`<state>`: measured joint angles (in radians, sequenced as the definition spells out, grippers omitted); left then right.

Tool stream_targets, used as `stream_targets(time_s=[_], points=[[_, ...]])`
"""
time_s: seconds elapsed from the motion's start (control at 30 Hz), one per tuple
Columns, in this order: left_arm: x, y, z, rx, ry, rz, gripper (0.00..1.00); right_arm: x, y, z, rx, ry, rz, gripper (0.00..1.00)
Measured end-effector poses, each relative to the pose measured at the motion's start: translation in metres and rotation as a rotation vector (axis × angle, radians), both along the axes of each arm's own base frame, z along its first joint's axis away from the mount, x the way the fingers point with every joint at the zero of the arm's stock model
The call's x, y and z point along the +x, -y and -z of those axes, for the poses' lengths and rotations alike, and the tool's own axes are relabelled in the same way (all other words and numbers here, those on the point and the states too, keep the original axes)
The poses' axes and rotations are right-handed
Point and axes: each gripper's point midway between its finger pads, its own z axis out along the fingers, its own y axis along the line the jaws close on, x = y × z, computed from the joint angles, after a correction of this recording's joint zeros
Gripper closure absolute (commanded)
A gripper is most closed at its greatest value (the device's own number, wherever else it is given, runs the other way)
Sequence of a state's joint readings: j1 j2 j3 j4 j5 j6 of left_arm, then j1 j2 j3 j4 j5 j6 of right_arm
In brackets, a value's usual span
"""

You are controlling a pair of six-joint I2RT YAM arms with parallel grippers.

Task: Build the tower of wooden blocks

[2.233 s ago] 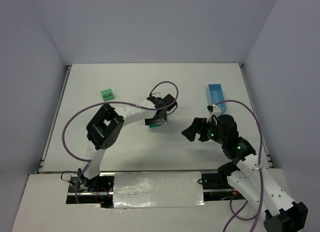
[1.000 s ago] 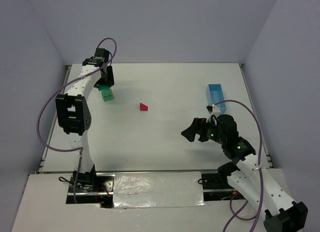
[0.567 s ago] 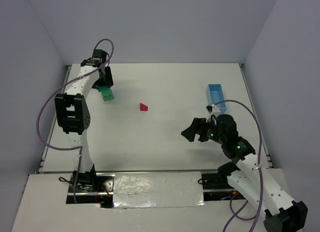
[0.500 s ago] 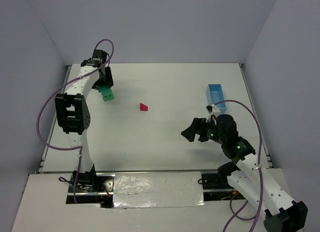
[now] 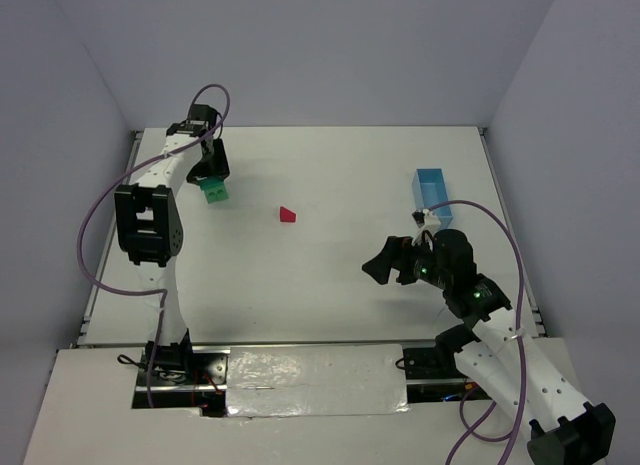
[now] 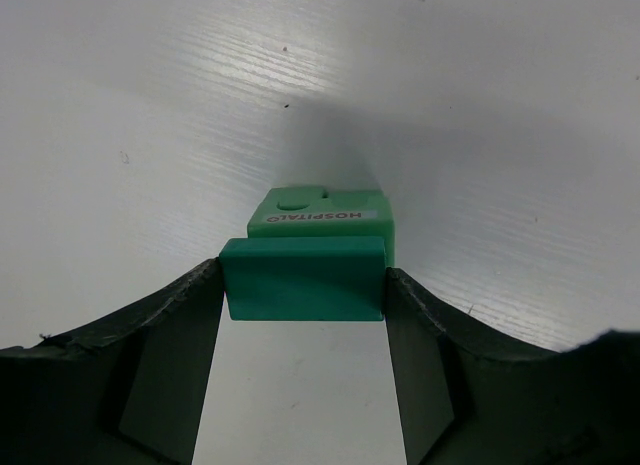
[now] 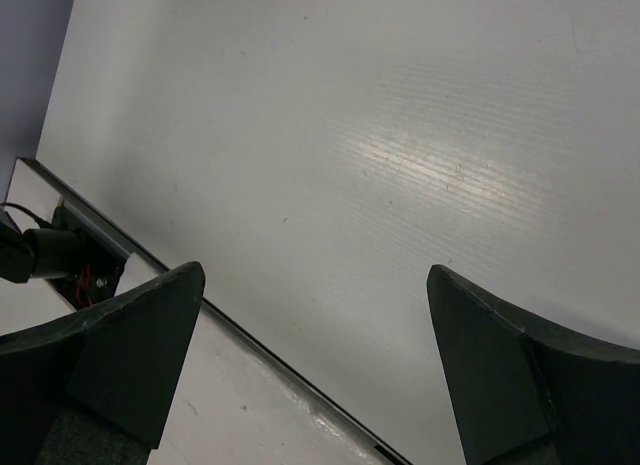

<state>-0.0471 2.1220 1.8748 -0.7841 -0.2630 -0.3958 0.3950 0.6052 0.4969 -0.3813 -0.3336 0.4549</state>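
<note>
Left jaws grip green block (image 6: 303,277); right jaws wide, empty

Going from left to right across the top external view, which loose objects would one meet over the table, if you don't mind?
green blocks -> red roof block -> light-blue tray

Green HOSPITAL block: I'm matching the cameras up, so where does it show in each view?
Top external: upper left, the HOSPITAL block is under the left gripper.
Left wrist: centre, just beyond the plain green block clamped between the fingers.
Right wrist: not in it.
Shared landmark: the left gripper.
</note>
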Motion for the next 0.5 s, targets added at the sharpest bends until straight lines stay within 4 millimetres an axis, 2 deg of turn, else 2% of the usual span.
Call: stream_targets(time_s=[0.13,0.5], points=[[-0.0002,-0.0001,0.0062,0.001,-0.013,0.0,0.42,-0.0001,-0.0001,0.0,0.0,0.0,-0.001,0.0],[0.0002,-0.0001,0.006,0.001,-0.012,-0.001,0.4,-0.0008,-0.0008,-0.0003,0.003,-0.001,-0.006,0.0]])
